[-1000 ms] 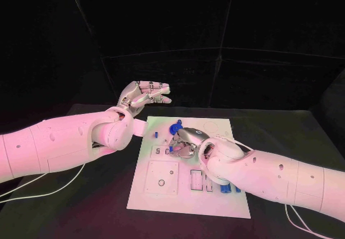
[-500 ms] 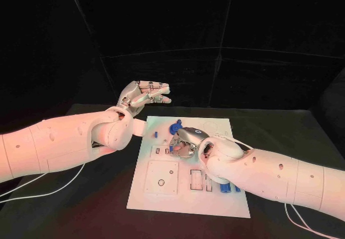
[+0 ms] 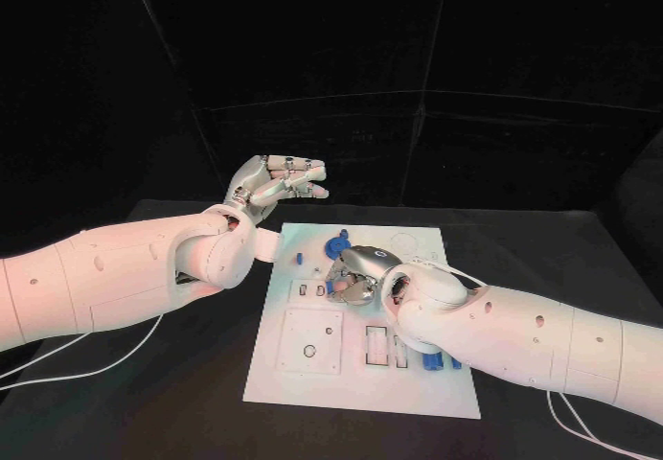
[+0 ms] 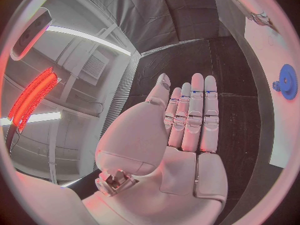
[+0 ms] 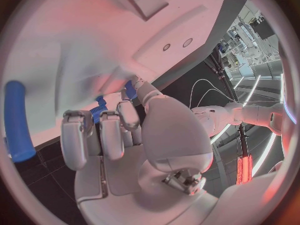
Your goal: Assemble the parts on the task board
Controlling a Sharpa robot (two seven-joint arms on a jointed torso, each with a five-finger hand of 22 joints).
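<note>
The white task board lies in the middle of the table. My right hand is down on its upper middle, fingers curled in. In the right wrist view the fingertips and thumb pinch a small blue part against the board. A blue gear stands just beyond that hand, and it also appears as the gear in the left wrist view. My left hand is raised above the board's far left corner, its fingers straight and holding nothing.
Two blue parts lie beside the slots at the board's near right, under my right forearm. A long blue peg lies on the board beside my right hand. Black table surface surrounds the board.
</note>
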